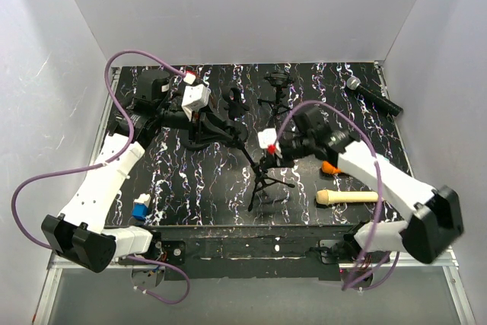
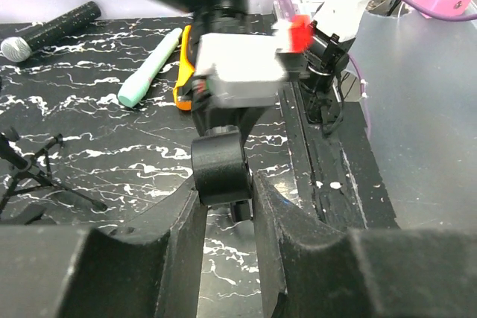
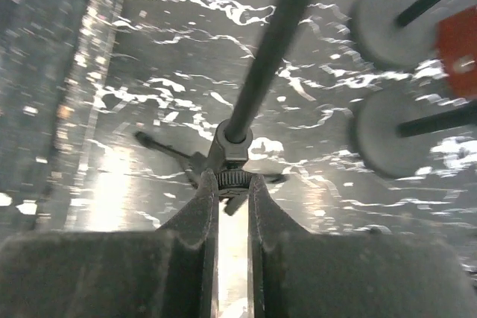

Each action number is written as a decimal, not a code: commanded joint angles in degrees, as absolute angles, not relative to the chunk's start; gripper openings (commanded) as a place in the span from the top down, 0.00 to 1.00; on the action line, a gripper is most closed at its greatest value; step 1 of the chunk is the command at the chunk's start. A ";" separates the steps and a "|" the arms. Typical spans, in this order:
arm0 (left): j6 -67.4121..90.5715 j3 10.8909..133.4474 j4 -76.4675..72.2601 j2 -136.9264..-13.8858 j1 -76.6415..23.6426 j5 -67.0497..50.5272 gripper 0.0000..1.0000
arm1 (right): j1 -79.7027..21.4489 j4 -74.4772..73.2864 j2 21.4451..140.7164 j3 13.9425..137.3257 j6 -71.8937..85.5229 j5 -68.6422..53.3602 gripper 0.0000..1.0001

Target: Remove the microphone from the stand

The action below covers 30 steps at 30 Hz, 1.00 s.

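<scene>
Black marbled worktop (image 1: 190,188): left fingers (image 2: 279,229) are clamped on the empty microphone (image 2: 220,169) clip, held mid-worktop on its stand (image 1: 263,178). Right fingers (image 3: 195,221) pinch the stand's knurled joint. Tripod feet stand close to the near edge.

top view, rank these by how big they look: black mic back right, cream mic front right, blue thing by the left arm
1. black microphone and cream microphone: they look about equal in length, so no ranking between them.
2. blue object: clearly the smallest.
</scene>
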<state>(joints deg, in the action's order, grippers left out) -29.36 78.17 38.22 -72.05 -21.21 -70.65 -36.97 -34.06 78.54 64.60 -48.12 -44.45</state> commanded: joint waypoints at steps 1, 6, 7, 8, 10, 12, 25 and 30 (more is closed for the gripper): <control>-25.41 73.39 38.06 -71.63 -21.45 -64.07 1.00 | -42.26 -7.87 67.52 49.87 -54.83 -34.83 0.99; -23.82 72.51 36.65 -71.46 -21.45 -63.81 1.00 | -45.70 9.04 62.41 36.23 -71.92 -31.03 0.99; -23.64 72.34 36.48 -71.37 -21.45 -63.81 1.00 | -45.96 11.75 61.71 33.17 -77.90 -31.55 0.99; -23.56 72.42 36.39 -71.37 -21.45 -63.63 1.00 | -46.05 16.04 61.18 29.57 -82.40 -32.25 0.99; -23.38 72.25 35.95 -71.37 -21.45 -63.55 1.00 | -46.06 24.83 61.00 23.50 -88.83 -32.43 0.99; -23.12 72.07 35.51 -71.28 -21.53 -63.54 1.00 | -46.06 27.59 60.56 19.79 -92.97 -32.26 0.99; -22.15 70.67 34.19 -70.14 -21.45 -63.54 1.00 | -46.14 -10.98 45.35 27.93 -76.01 -29.28 0.32; -21.97 70.49 33.93 -70.05 -21.45 -63.54 1.00 | -43.43 -22.13 52.90 43.21 -48.38 -28.29 0.33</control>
